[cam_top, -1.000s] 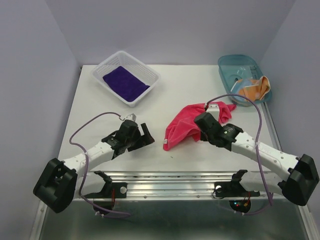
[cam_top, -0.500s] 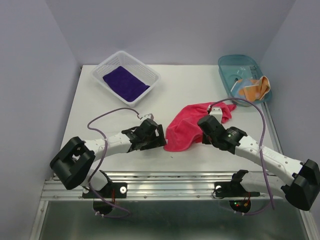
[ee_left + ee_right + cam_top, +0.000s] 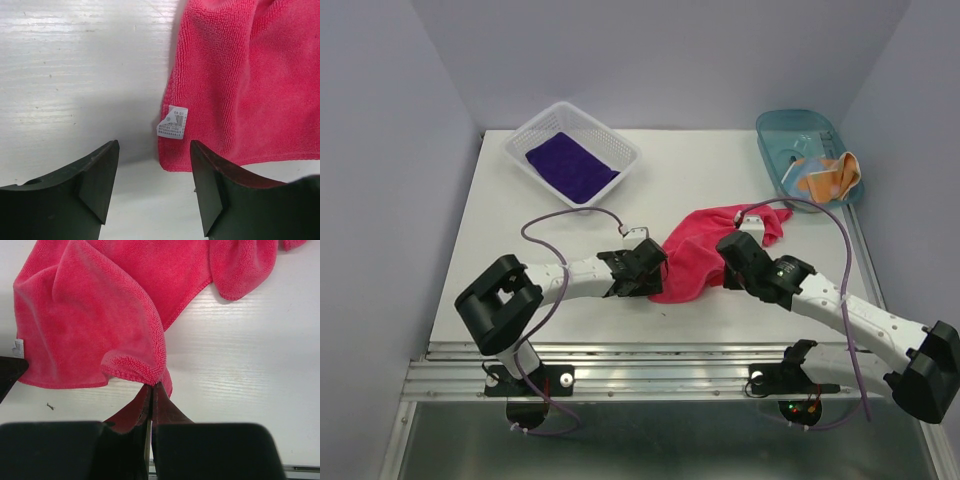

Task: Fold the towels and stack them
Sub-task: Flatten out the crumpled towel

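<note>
The pink-red towel (image 3: 695, 255) lies crumpled on the table's middle; it also shows in the left wrist view (image 3: 240, 80) and the right wrist view (image 3: 100, 325). My right gripper (image 3: 152, 386) is shut on its near edge, lifting a fold. My left gripper (image 3: 152, 187) is open, jaws either side of the towel's near-left corner with its white tag (image 3: 172, 123), just short of it. The dark purple towel (image 3: 570, 165) lies folded in the white basket (image 3: 525, 130). The orange towel (image 3: 830, 178) hangs over the teal tray (image 3: 775, 125).
The white basket stands at the back left, the teal tray at the back right. Purple cables (image 3: 560, 222) loop over both arms. A metal rail (image 3: 650, 360) runs along the table's near edge.
My left gripper has moved right across the table to the pink-red towel's near-left corner. My right gripper has stayed shut on the towel, which has spread slightly.
</note>
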Available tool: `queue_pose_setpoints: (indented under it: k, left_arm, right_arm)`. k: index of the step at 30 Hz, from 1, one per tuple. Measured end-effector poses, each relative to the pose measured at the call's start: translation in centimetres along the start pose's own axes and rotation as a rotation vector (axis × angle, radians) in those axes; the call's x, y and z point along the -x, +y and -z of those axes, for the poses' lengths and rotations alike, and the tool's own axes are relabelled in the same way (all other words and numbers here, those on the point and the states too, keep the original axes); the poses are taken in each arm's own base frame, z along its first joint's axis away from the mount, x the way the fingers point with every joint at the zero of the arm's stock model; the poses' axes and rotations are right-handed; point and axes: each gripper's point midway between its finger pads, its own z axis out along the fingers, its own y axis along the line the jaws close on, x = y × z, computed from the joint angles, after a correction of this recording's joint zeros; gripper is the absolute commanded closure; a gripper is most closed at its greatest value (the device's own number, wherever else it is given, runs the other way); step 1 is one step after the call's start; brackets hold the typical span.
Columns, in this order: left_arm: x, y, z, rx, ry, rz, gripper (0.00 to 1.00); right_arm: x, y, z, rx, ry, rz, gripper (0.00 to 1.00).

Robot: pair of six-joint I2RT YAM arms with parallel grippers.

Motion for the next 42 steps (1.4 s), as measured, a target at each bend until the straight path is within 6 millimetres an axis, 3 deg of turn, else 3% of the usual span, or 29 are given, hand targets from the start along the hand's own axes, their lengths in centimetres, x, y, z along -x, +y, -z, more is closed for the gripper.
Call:
queue_pose_setpoints:
  k: [8,10,17,19,23,25,26,33,38,40,42]
  left_arm:
    - [0.3,-1.0,-0.8,0.048,-0.018,-0.021,0.36]
    - [0.4,-1.1,-0.9,0.068,-0.024,-0.029,0.43]
    - [0.1,-0.7,-1.1,0.116,-0.047,-0.032,0.47]
    - [-0.1,-0.8,-1.1,0.129,-0.058,-0.045,0.52]
    - [-0.3,-1.3,-1.4,0.146,-0.068,-0.063,0.76]
    - [-0.4,-1.6,-1.5,0.146,-0.068,-0.062,0.95]
    - [-0.4,-1.8,-1.5,0.143,-0.068,-0.058,1.0]
    - [-0.3,-2.0,-1.3,0.137,-0.075,-0.041,1.0]
    - [0.7,-1.3,0.8,0.144,-0.097,-0.052,1.0]
    - [3.2,-2.0,3.6,0.096,-0.183,-0.033,1.0]
    - [6.9,-3.4,7.7,0.01,-0.3,0.009,1.0]
  right_arm:
    - [-0.2,0.1,-0.1,0.011,0.004,0.005,0.98]
    - [-0.2,0.1,0.0,0.015,0.002,0.003,0.98]
    - [0.0,0.3,0.0,0.023,-0.007,-0.002,0.98]
    - [0.1,0.3,0.1,0.025,-0.01,-0.003,0.98]
    - [0.2,0.3,0.2,0.029,-0.015,-0.004,0.98]
    - [0.2,0.3,0.2,0.029,-0.015,-0.004,0.98]
    - [0.2,0.3,0.2,0.029,-0.015,-0.004,0.98]
    - [0.5,0.3,0.5,0.038,-0.028,0.001,0.99]
    - [1.3,0.3,1.3,0.059,-0.059,0.004,0.99]
    - [2.5,0.5,2.2,0.083,-0.092,0.005,0.99]
    - [4.2,1.0,3.3,0.111,-0.136,-0.001,0.99]
